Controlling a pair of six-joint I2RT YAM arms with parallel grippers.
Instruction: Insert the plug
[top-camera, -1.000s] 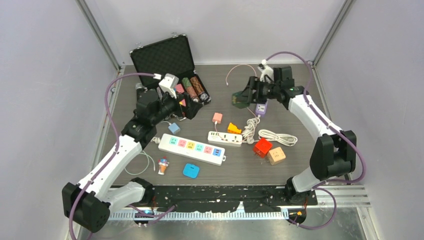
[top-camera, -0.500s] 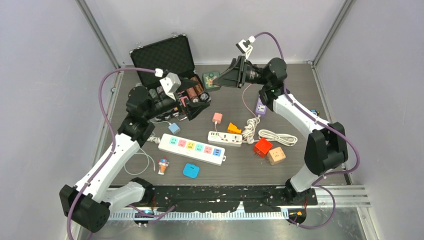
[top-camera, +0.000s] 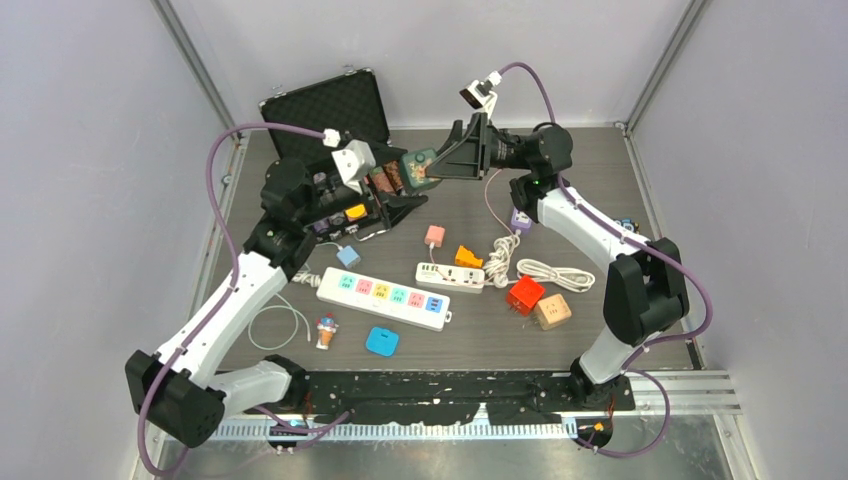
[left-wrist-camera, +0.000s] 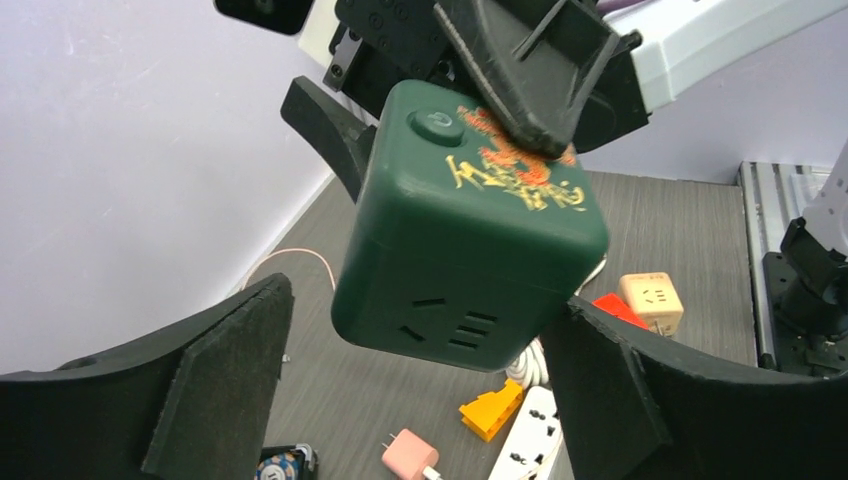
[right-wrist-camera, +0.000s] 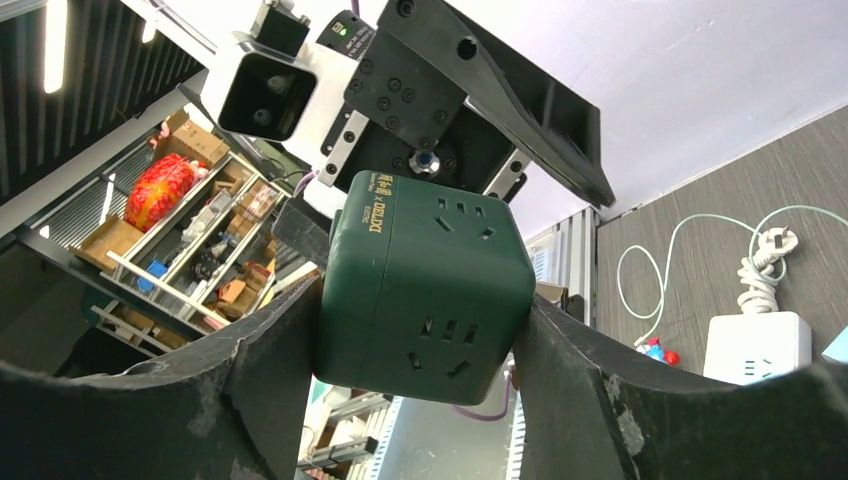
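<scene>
One green socket cube (left-wrist-camera: 470, 260) is pinched by the right gripper (right-wrist-camera: 420, 310), before the left gripper (left-wrist-camera: 420, 310), spread wide.

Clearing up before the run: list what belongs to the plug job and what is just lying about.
Job: green cube; right gripper holding it; open left gripper.
Lying about: red cube; beige cube; case; figurine.
</scene>
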